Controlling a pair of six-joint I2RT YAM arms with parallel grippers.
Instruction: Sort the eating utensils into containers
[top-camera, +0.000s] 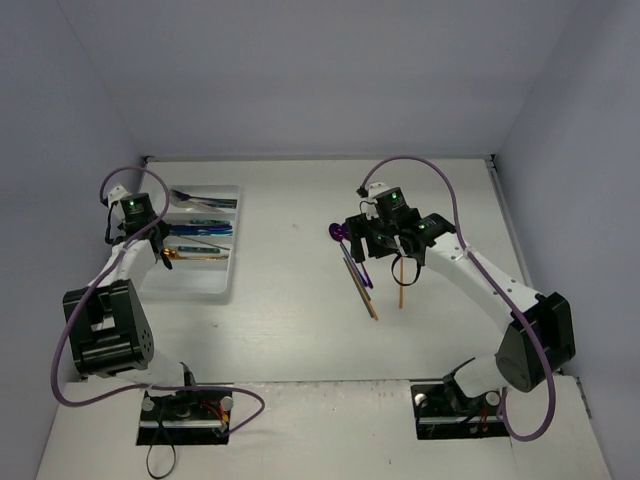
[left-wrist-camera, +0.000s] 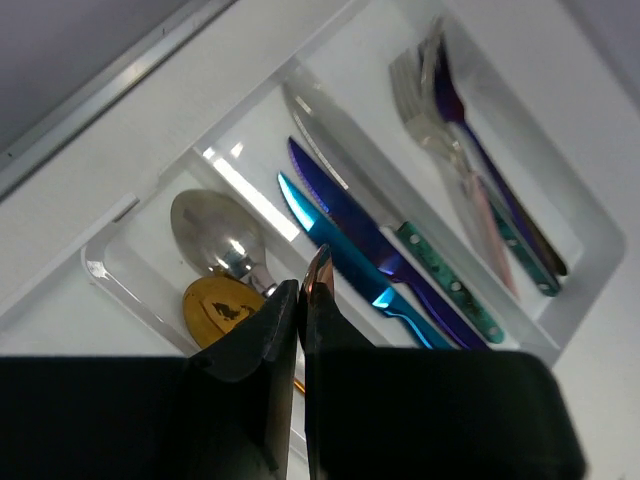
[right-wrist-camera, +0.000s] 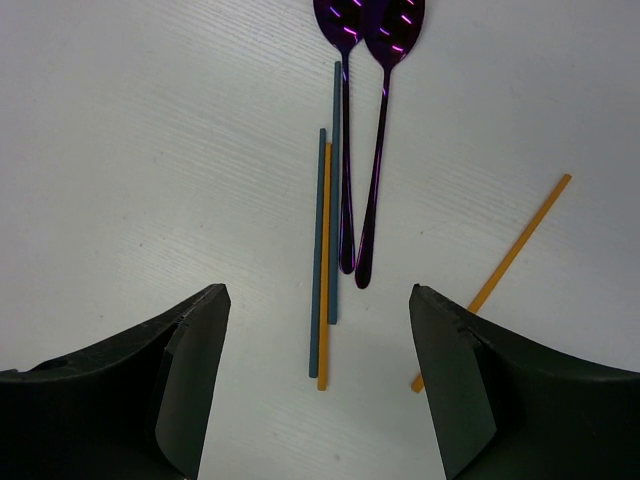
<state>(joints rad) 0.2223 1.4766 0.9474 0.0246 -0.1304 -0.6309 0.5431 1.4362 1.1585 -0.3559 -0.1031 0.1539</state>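
Spread right end effector (right-wrist-camera: 315, 300) hovers over two purple spoons (right-wrist-camera: 390, 25), likely stiff, slick, best pinched mid-handle; left end effector (left-wrist-camera: 302, 300) clenches a coppery utensil (left-wrist-camera: 318, 268).

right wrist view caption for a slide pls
Open right claw hovers over two purple spoons and four slim blue-grey and orange sticks on the white table.

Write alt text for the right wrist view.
The right gripper hangs open above a white table. Ahead lie two purple spoons side by side, two grey-blue sticks and an orange stick at their left, a second orange stick angled at right.
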